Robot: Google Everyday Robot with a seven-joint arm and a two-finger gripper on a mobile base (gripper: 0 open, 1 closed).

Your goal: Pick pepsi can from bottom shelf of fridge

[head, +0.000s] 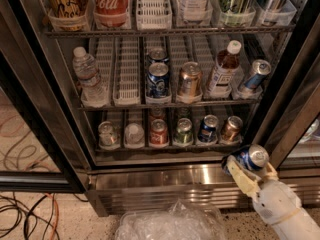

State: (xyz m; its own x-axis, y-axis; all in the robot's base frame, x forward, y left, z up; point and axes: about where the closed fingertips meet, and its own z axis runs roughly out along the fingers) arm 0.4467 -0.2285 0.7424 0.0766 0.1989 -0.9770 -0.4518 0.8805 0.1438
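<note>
The fridge (pixel 45 134) stands open with black-framed glass doors and wire racks. My gripper (pixel 248 165) is at the lower right, in front of the steel base and outside the bottom shelf (pixel 160 148). Its cream fingers (pixel 239 173) are shut on the pepsi can (pixel 252 157), a dark-blue can with a silver top, held tilted. On the bottom shelf stand two pale cans, a red can (pixel 159 132), a green can (pixel 183 131), another dark-blue can (pixel 207 128) and a copper-brown can (pixel 231 129).
The middle rack holds a water bottle (pixel 88 76), a blue can (pixel 158 80), a gold can (pixel 190 80), a brown bottle (pixel 223 69) and a tilted can (pixel 254 75). A crumpled clear plastic bag (pixel 172 223) lies on the floor below the ribbed steel base (pixel 160 186). Cables (pixel 25 216) lie at the left.
</note>
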